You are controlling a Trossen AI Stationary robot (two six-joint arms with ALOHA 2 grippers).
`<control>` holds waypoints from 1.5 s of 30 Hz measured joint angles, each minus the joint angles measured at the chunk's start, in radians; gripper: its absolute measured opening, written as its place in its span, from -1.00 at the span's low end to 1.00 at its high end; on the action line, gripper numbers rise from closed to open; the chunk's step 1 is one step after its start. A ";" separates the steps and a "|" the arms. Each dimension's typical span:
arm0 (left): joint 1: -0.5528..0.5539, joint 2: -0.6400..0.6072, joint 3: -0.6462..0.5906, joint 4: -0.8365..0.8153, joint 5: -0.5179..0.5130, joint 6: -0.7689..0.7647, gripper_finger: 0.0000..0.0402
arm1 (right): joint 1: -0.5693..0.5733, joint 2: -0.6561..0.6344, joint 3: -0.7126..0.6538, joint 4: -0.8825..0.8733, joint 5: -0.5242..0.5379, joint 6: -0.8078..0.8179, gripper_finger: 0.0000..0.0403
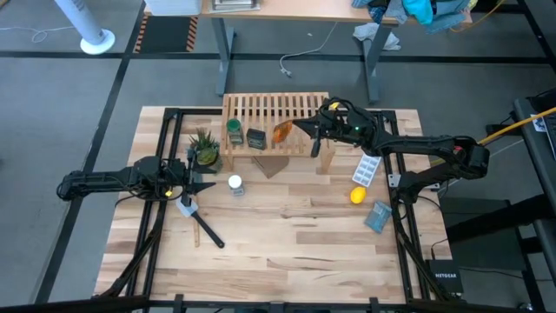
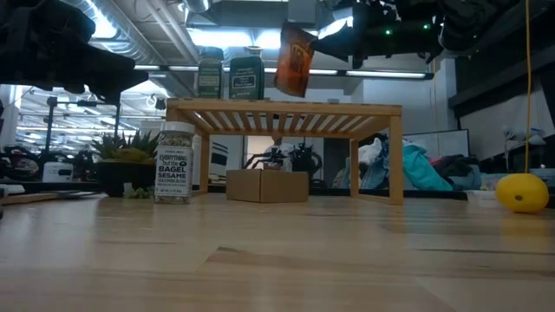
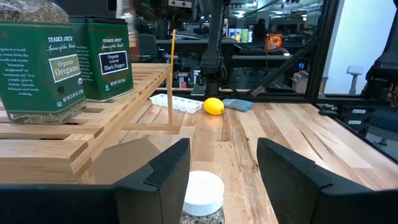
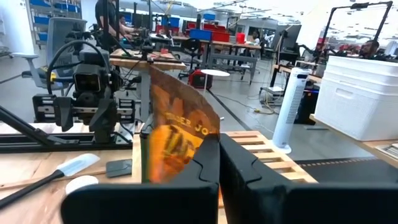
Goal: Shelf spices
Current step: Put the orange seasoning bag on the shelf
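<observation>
The light-wood shelf (image 1: pixel 274 117) stands at the table's far side. On its slatted top rest the green-lidded jar (image 1: pixel 234 132) and the dark tin (image 1: pixel 256 138), which the low view shows as jar (image 2: pixel 210 74) and tin (image 2: pixel 246 78). My right gripper (image 1: pixel 301 129) is shut on the amber-orange bag (image 2: pixel 295 59), just above the shelf top. The white-capped jar (image 1: pixel 234 183) stands on the table near the potted plant. My left gripper (image 1: pixel 207 184) is open and level, its fingers above and just short of the jar's white cap (image 3: pixel 202 193) without touching it. My right gripper pinches the amber-orange bag between its two fingers (image 4: pixel 205 163) by the bag's edge (image 4: pixel 198 144). It reaches in about level from the table's right. The bag is lifted clear of the shelf and sits tilted in the hold (image 2: pixel 293 65).
A potted plant (image 1: pixel 206 149) stands by the shelf's left leg and a small cardboard box (image 2: pixel 267 185) sits under the shelf. A white tray (image 1: pixel 368 168), a lemon (image 1: pixel 357 195) and a blue packet (image 1: pixel 378 216) lie to the right. A spatula (image 1: pixel 201 222) lies to the left.
</observation>
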 joint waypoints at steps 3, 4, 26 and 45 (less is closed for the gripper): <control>0.000 0.000 0.000 0.000 0.000 0.000 -0.10 | 0.000 0.000 0.000 -0.009 0.001 0.000 -1.00; 0.000 0.000 0.000 0.000 0.000 0.000 -0.10 | 0.000 0.000 0.000 -0.013 0.006 0.000 -1.00; 0.000 0.000 0.000 0.000 0.000 0.000 -0.10 | 0.000 0.070 0.000 0.022 0.011 -0.001 -1.00; 0.000 0.000 0.000 0.000 0.000 0.000 -0.10 | 0.000 0.071 0.000 0.025 0.045 -0.001 -0.84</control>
